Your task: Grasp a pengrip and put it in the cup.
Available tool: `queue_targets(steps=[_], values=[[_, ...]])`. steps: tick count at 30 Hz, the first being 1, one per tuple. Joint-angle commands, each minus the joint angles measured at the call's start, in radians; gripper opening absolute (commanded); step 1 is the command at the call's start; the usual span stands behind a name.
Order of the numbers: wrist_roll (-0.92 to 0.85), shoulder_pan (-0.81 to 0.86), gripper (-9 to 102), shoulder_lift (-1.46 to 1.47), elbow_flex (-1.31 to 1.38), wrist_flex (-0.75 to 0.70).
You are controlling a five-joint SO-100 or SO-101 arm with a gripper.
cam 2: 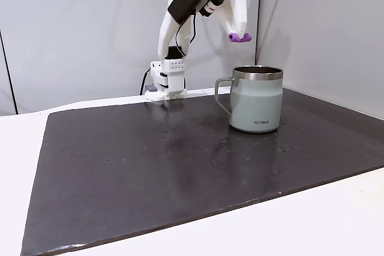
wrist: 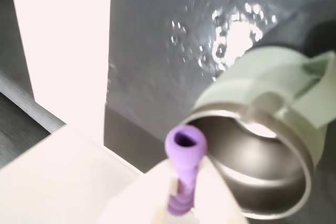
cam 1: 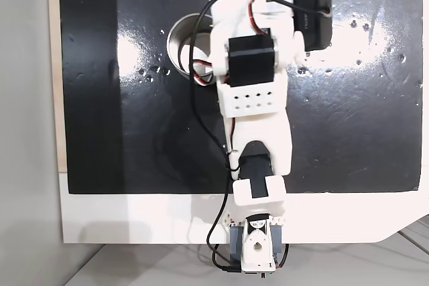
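The arm arches high over the dark mat [cam 2: 180, 166], its gripper [cam 2: 239, 38] clamped on the purple pengrip [cam 2: 239, 38], which lies roughly level, above the cup [cam 2: 257, 107], its hollow end [wrist: 185, 141] beside the rim.

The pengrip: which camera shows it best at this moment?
The wrist view: the purple pengrip sits close up, pinched in the gripper just short of the cup rim, its hollow end visible. In a fixed view from the side it is a small purple speck above the cup.
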State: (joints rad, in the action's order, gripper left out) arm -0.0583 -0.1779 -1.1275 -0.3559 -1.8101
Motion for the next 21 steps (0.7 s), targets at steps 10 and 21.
queue_targets(steps=[10, 21], values=[[0.048, -0.19, 0, -0.103, -0.074, -0.018], [0.037, -0.173, 33, -0.112, -0.092, -0.018]])
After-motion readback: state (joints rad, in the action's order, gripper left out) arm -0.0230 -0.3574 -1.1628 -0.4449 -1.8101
